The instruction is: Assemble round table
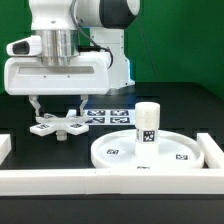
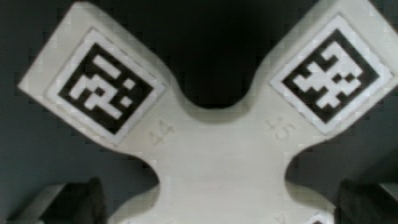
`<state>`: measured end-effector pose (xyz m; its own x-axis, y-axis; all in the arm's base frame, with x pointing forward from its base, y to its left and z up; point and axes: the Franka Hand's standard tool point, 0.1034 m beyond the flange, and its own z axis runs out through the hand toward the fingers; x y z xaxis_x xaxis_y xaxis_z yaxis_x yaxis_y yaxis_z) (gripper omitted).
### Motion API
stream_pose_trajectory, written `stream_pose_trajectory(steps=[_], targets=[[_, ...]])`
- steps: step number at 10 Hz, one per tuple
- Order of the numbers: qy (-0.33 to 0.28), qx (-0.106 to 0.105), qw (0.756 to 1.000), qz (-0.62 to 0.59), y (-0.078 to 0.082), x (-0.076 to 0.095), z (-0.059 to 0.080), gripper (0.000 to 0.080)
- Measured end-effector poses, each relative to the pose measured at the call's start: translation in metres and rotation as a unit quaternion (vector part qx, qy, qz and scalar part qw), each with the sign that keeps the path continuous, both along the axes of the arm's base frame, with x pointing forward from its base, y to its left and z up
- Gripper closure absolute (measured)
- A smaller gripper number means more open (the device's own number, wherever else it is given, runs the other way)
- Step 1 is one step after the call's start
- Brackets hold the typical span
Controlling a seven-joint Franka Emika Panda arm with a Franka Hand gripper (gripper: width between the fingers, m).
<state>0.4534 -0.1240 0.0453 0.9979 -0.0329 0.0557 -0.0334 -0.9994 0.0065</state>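
Observation:
The white cross-shaped foot piece [image 1: 60,126] stands on its short central peg on the black table toward the exterior view's left. In the wrist view it [image 2: 214,150] fills the picture, with two tagged arms spreading out. My gripper [image 1: 58,108] is open just above it, one finger on each side. The dark fingertips [image 2: 64,202] stand apart from the piece's waist, with my gripper's middle [image 2: 214,208] over it. The large rimmed round disc [image 1: 120,156] lies toward the exterior view's right. The short cylindrical leg [image 1: 148,125] stands upright on it.
The marker board [image 1: 112,116] lies flat behind the foot piece. Long white border bars run along the front [image 1: 100,186], the exterior view's right [image 1: 214,150] and its left [image 1: 4,148]. The robot's base stands behind, before a green wall.

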Motion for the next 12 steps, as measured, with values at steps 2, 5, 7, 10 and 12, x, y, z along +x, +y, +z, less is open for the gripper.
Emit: stream_pose_trajectory(steps=[2, 5, 7, 10, 12], targets=[[0.004, 0.0, 1.0, 0.0, 0.0, -0.003, -0.004, 0.0151], [0.006, -0.001, 1.0, 0.0, 0.0, -0.003, -0.007, 0.0151], [0.008, -0.001, 1.0, 0.001, 0.0, -0.002, -0.009, 0.0151], [0.011, -0.001, 1.0, 0.003, 0.0, -0.003, -0.013, 0.0151], [0.011, -0.001, 1.0, 0.007, 0.0, -0.001, -0.013, 0.0151]])
